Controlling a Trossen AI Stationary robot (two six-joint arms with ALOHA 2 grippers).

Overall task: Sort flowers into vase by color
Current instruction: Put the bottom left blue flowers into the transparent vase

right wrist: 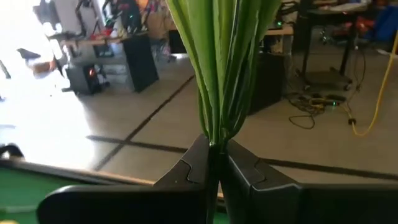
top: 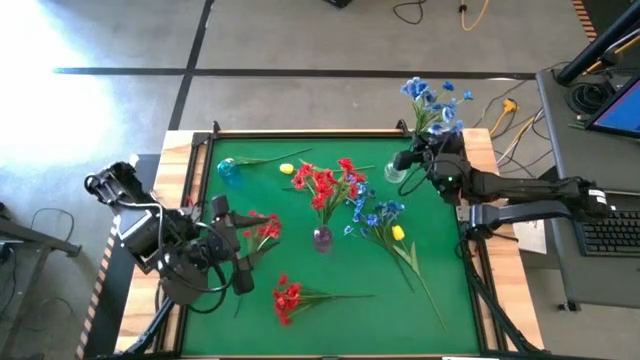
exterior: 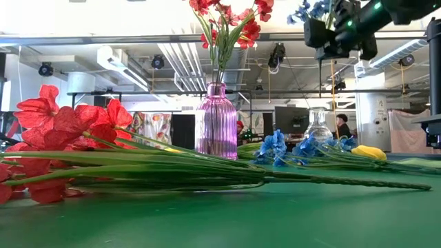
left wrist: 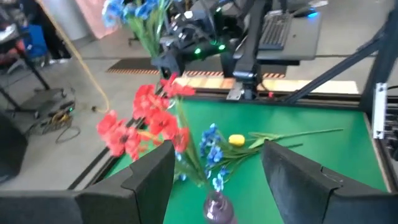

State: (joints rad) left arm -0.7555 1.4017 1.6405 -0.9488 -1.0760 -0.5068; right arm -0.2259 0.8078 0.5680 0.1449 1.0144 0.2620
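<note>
Pinching blue flowers [top: 432, 100] stems, right fingers [right wrist: 186, 168] over clear vase [top: 397, 170] at counter [top: 440, 320] 2 o'clock | left fingers [left wrist: 155, 174] spread, 8 o'clock | red flowers [top: 325, 180] in purple vase [top: 322, 238], center

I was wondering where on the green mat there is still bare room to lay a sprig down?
The green mat is bare between the purple vase and the red sprig near the front edge, and at the front right corner beyond the blue and yellow stems. The middle, around the vase, is crowded.
</note>
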